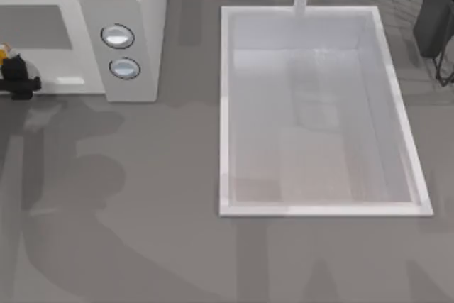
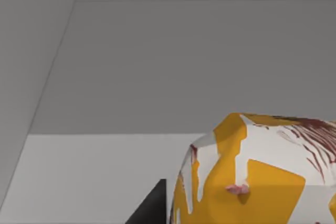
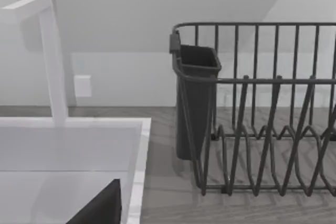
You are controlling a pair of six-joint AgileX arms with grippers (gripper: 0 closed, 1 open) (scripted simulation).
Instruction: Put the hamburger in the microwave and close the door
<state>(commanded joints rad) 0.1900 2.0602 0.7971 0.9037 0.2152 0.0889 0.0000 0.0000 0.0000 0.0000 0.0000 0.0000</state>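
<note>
Left gripper (image 1: 15, 76) grasping the hamburger (image 2: 257, 171) at the microwave (image 1: 135, 5) mouth (desk's far-left corner); release and door closing remain.

I am working in a rendered kitchen: a white microwave (image 1: 117, 33) with two round knobs stands on the grey table (image 1: 142, 211), beside a white sink (image 1: 319, 207) with a faucet (image 3: 50, 56) and a dark wire dish rack (image 3: 262, 129).
</note>
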